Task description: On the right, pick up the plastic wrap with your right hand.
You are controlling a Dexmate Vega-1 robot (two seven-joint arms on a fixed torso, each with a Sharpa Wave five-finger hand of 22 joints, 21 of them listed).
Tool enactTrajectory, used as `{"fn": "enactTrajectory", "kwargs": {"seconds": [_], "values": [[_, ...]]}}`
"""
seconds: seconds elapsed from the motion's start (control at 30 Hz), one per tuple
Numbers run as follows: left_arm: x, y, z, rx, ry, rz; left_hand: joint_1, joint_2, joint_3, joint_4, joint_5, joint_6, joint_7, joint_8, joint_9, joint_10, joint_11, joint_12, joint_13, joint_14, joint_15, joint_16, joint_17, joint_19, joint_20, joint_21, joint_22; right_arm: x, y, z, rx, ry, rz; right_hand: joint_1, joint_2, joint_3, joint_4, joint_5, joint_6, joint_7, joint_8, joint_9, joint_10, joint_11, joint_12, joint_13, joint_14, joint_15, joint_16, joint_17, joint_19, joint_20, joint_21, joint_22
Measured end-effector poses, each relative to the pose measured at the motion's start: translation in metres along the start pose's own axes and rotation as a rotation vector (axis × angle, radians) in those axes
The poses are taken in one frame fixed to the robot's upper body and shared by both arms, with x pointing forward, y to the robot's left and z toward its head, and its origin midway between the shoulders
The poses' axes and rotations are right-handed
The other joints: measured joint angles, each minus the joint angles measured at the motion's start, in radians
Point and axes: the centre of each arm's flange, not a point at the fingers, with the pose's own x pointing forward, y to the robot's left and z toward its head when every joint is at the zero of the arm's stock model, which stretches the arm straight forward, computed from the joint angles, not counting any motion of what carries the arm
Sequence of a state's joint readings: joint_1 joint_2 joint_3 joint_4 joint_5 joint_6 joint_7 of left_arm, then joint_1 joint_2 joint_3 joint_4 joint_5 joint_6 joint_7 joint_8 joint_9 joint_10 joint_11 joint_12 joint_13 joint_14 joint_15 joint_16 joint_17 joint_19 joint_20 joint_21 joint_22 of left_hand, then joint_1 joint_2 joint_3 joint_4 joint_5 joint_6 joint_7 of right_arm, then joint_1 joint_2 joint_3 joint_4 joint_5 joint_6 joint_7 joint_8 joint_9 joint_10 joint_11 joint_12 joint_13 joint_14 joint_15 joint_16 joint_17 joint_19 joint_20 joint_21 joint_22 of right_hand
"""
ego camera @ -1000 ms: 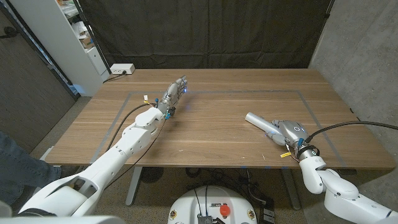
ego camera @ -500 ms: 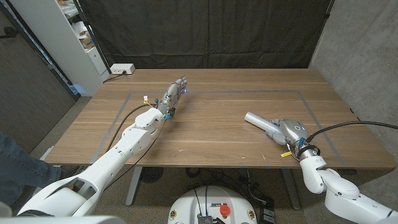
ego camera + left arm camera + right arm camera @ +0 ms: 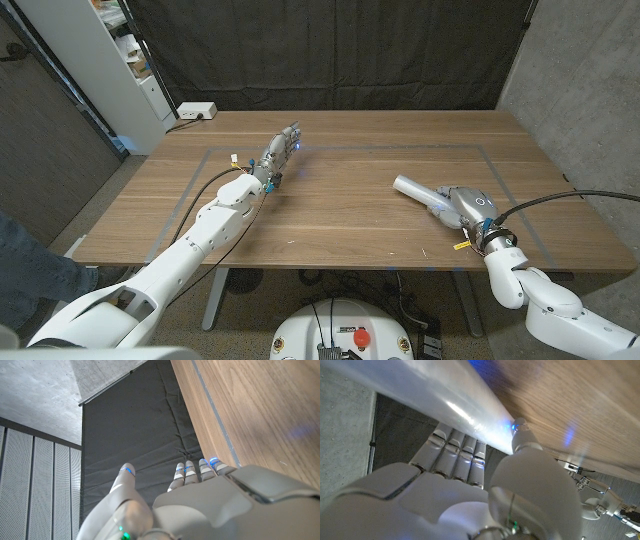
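The plastic wrap point(image 3: 415, 190) is a pale, shiny roll on the right side of the wooden table point(image 3: 350, 225), its free end pointing to the table's middle. My right hand point(image 3: 468, 205) grips its near end. In the right wrist view the fingers point(image 3: 457, 455) sit behind the roll point(image 3: 445, 400) and the thumb presses on it from the front. Whether the roll still touches the table I cannot tell. My left hand point(image 3: 280, 150) stays over the back left of the table, fingers stretched out and apart point(image 3: 192, 472), holding nothing.
A rectangle of pale tape point(image 3: 497, 172) marks the tabletop. A white power strip point(image 3: 195, 111) lies at the back left corner. A white shelf point(image 3: 110, 60) stands beyond the left edge, with a person's leg in jeans point(image 3: 20, 262) nearby. A concrete wall point(image 3: 585, 80) is on the right.
My right hand has risen slightly, taking the roll with it. The left arm has not moved.
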State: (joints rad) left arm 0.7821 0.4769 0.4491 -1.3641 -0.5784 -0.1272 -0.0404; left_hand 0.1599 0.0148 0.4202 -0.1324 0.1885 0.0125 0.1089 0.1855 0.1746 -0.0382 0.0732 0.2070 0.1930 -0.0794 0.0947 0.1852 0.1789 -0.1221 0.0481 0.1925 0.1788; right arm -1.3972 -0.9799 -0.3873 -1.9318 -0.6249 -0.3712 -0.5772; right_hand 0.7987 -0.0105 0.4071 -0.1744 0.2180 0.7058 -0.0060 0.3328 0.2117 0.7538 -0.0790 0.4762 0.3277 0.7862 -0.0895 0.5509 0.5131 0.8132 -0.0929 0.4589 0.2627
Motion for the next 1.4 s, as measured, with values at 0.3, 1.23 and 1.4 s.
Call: {"fn": "enactTrajectory", "kwargs": {"seconds": [0.3, 1.23, 1.4], "values": [[-0.001, 0.000, -0.001, -0.003, -0.004, 0.001, 0.005, 0.005, -0.003, 0.003, 0.000, 0.006, -0.006, 0.000, 0.000, 0.000, 0.000, 0.000, 0.000, 0.000, 0.000, 0.000, 0.000, 0.000, 0.000, 0.000, 0.000, 0.000, -0.009, 0.001, -0.013, -0.013, -0.011, 0.004, -0.004, -0.001, 0.001, -0.004, 0.000, 0.000, 0.000, 0.000, 0.000, 0.000, 0.005, 0.000, 0.000, 0.000, -0.001, 0.000, 0.000, 0.000, 0.008, 0.000], [0.002, 0.004, -0.001, -0.010, -0.013, -0.004, 0.005, 0.005, -0.004, 0.004, 0.000, 0.006, -0.006, 0.000, 0.000, 0.000, 0.000, 0.000, 0.000, 0.000, 0.000, 0.000, 0.000, 0.000, 0.000, 0.000, 0.000, 0.002, -0.040, 0.004, -0.048, -0.043, -0.055, 0.011, -0.011, -0.003, 0.005, -0.015, 0.016, -0.008, 0.001, 0.005, 0.013, -0.012, 0.008, 0.001, 0.027, -0.006, -0.015, 0.005, 0.000, 0.000, 0.031, 0.000], [0.001, 0.005, -0.003, -0.011, -0.011, -0.002, 0.005, 0.005, -0.004, 0.004, 0.000, 0.006, -0.006, 0.000, 0.000, 0.000, 0.000, 0.000, 0.000, 0.000, 0.000, 0.000, 0.000, 0.000, 0.000, 0.000, 0.000, 0.003, -0.047, 0.004, -0.070, -0.047, -0.061, 0.012, -0.012, -0.003, 0.005, -0.016, 0.016, -0.008, 0.001, 0.004, 0.013, -0.012, 0.007, 0.001, 0.027, -0.005, -0.015, 0.005, 0.000, 0.000, 0.031, 0.000]]}}
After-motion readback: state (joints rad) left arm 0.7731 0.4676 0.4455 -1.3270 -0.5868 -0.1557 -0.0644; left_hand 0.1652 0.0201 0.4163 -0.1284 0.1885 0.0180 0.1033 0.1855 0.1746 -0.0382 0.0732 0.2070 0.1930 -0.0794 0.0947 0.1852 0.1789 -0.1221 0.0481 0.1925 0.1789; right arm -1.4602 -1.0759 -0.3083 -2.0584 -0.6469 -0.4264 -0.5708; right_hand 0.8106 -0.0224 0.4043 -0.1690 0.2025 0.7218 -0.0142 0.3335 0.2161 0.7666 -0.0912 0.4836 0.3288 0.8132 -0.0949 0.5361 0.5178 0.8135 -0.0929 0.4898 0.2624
